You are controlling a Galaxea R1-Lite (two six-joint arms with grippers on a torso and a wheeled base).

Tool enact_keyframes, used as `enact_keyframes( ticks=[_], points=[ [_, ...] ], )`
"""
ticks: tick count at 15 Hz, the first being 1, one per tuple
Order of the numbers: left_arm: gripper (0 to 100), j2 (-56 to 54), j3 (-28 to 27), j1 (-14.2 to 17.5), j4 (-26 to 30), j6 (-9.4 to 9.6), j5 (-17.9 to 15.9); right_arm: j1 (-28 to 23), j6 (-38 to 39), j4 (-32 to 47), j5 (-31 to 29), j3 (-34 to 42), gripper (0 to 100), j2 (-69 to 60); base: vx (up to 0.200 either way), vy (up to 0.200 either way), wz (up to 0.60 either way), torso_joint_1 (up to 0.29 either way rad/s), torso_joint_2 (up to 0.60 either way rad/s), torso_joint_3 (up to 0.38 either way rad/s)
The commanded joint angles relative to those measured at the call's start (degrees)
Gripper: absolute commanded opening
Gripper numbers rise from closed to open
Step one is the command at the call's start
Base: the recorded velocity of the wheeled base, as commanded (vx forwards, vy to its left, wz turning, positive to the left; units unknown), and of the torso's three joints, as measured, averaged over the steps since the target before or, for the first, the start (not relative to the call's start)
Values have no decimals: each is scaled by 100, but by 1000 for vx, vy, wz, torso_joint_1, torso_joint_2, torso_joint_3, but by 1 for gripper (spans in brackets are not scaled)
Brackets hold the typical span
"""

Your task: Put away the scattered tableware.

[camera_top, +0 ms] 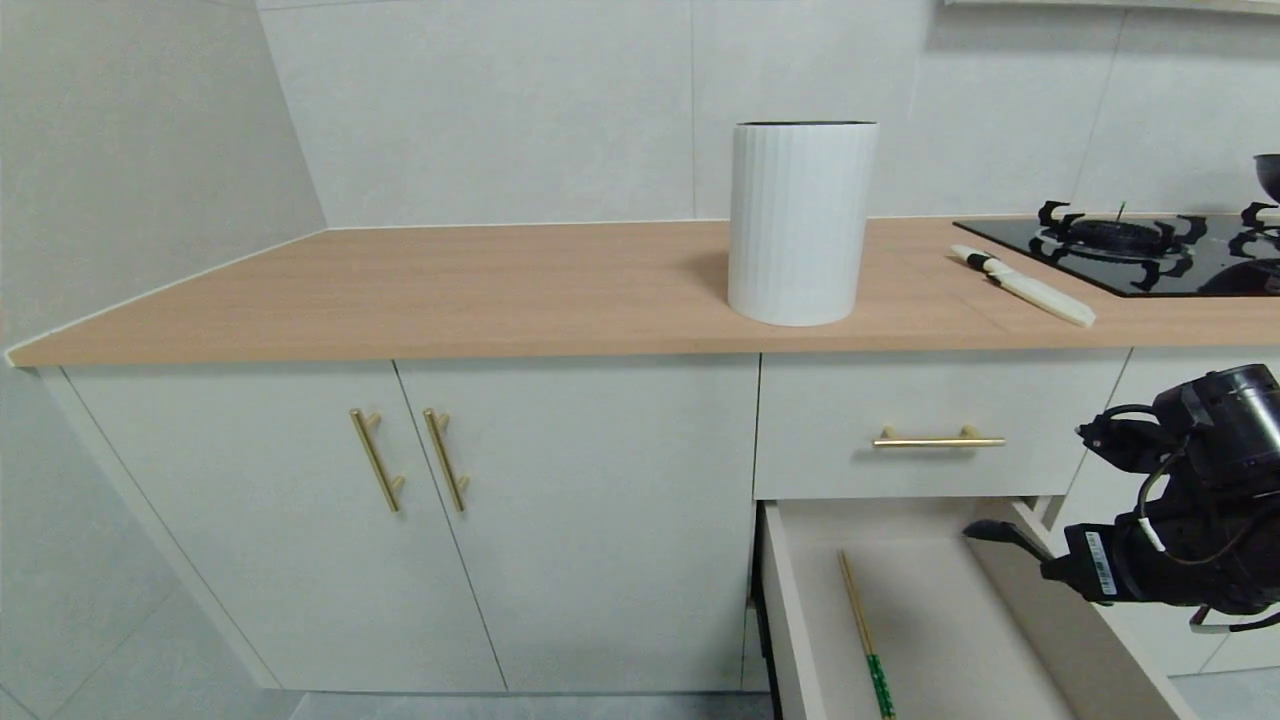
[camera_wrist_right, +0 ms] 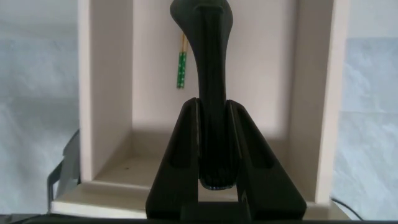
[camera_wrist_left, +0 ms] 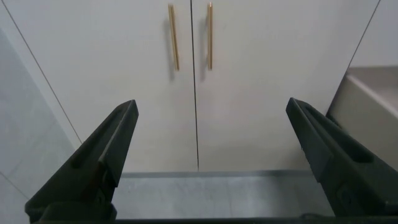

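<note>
A wooden worktop (camera_top: pixel 450 290) ran along a wall of pale tiles (camera_top: pixel 500 110) and met a second tiled wall in the corner on the left. On it stood a tall white ribbed pot (camera_top: pixel 803 222), upright. To the right of the pot lay a white knife (camera_top: pixel 1022 284), just beside a black gas hob (camera_top: pixel 1130 250). Below the worktop were two white cupboard doors (camera_top: pixel 420 530) with brass handles, and beside them a shut drawer with a brass bar (camera_top: pixel 938 440). Under that, a lower drawer (camera_top: pixel 790 620) stood pulled out. A pair of chopsticks (camera_top: pixel 865 635) with green ends lay inside along its left wall. The right hand (camera_top: pixel 990 532) hung over this open drawer with its fingers closed on a black utensil. The left hand (camera_wrist_left: pixel 211 112) was spread wide and empty, facing the cupboard doors low down near the grey floor (camera_wrist_left: pixel 211 186).
</note>
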Motion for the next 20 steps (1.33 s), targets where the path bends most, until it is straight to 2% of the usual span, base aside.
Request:
enact_keyframes(
  ticks=[1, 5, 11, 13, 17, 20],
  points=[
    [100, 2, 0, 2, 2, 0, 0, 2, -3, -8, 2, 15, 0, 22, 0, 0, 0, -119, 456, 325],
    [100, 2, 0, 2, 2, 0, 0, 2, -91, -8, 2, 68, 0, 66, 0, 0, 0, -68, 318, 242],
    [100, 2, 0, 2, 2, 0, 0, 2, -267, -25, -7, 77, 0, 488, 0, 0, 0, -8, 21, 16],
    [100, 2, 0, 2, 2, 0, 0, 2, -258, -544, -103, 200, 0, 1007, 0, 0, 0, 0, 0, 0],
    [100, 2, 0, 2, 2, 0, 0, 2, -21, -2073, -226, 349, 0, 2606, 0, 0, 0, 0, 0, 0],
    [100, 2, 0, 2, 2, 0, 0, 11, 102, -3304, -771, 428, 0, 3845, 0, 0, 0, 0, 0, 0]
  ],
)
